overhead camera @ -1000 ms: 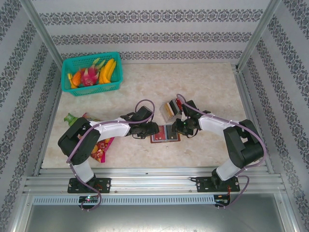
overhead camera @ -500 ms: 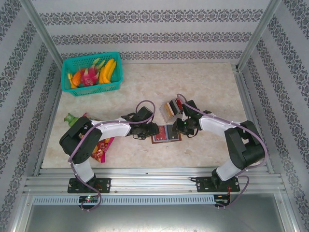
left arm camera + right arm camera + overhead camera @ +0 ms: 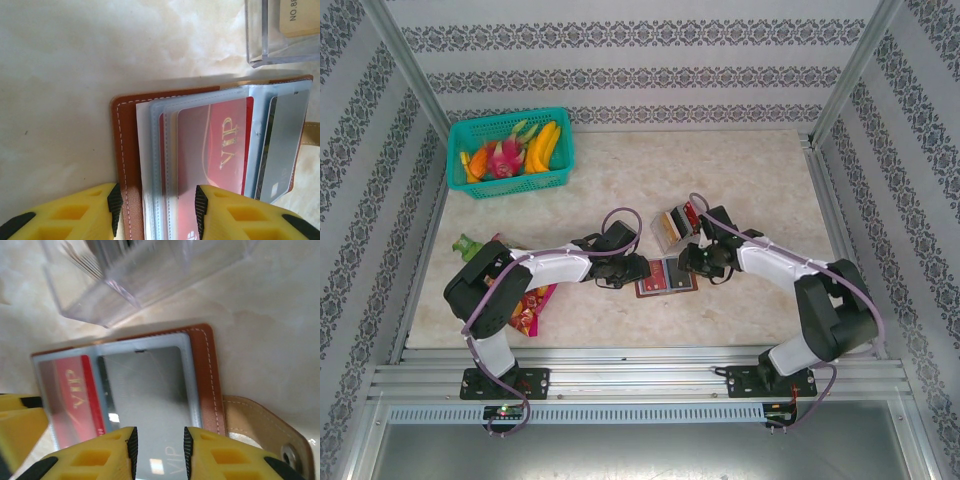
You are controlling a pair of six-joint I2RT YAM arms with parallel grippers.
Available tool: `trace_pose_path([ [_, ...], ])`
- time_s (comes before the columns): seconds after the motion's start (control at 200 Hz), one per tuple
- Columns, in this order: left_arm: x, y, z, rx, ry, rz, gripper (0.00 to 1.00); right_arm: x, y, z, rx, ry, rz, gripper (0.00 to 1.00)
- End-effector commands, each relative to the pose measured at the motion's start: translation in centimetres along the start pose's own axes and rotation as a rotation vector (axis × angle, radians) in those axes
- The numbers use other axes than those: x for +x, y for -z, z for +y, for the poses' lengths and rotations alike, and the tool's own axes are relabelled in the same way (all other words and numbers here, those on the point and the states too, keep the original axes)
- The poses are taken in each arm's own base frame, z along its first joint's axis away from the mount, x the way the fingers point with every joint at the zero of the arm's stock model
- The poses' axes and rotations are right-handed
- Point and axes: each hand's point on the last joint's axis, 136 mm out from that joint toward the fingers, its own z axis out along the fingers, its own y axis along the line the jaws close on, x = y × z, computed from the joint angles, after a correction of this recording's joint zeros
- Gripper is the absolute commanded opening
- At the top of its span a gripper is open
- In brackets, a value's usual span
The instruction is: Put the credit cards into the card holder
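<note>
Our left claw [image 3: 158, 202], jaws apart, stands over the open brown leather card holder [image 3: 125, 150] on the pale tabletop [image 3: 75, 60], with a sleeved red plastic card [image 3: 215, 150] just ahead. Our right claw [image 3: 159, 445], jaws narrowly parted, is over a sleeved grey plastic card [image 3: 145, 390].

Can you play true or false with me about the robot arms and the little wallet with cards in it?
1. The card holder lies open on the table. True.
2. The card holder's cover is blue. False: it is brown leather.
3. The red card inside a clear sleeve says VIP. True.
4. The green basket is full of toy cars. False: it holds fruit, with bananas among them.
5. The left gripper and the right gripper both have yellow fingers. True.
</note>
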Motion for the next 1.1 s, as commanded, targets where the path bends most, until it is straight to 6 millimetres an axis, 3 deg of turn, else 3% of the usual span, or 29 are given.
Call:
trace_pose_path([
  [0.0, -0.2, -0.3, 0.6, -0.01, 0.024, 0.001, 0.46, 0.1, -0.4, -0.3, 0.027, 0.011, 0.013, 0.34],
  [0.395, -0.2, -0.5, 0.4, -0.005, 0.023, 0.006, 0.46, 1.3, -2.4, -0.5, 0.017, 0.0, 0.085, 0.31],
  [0.56, -0.3, -0.5, 0.4, -0.005, 0.018, 0.002, 0.46, 0.5, -0.7, 0.6, -0.026, 0.012, 0.018, 0.25],
  [0.764, -0.3, -0.4, 0.3, -0.003, 0.017, 0.003, 0.46, 0.1, 0.8, 1.8, -0.096, 0.011, -0.009, 0.24],
  [0.869, -0.4, -0.3, 0.2, -0.002, 0.013, 0.002, 0.46, 0.2, 0.6, 1.5, -0.094, 0.002, -0.007, 0.26],
  [1.094, -0.3, -0.4, 0.3, -0.001, 0.016, 0.003, 0.46, 0.5, -0.6, -1.3, 0.038, 0.003, 0.022, 0.34],
])
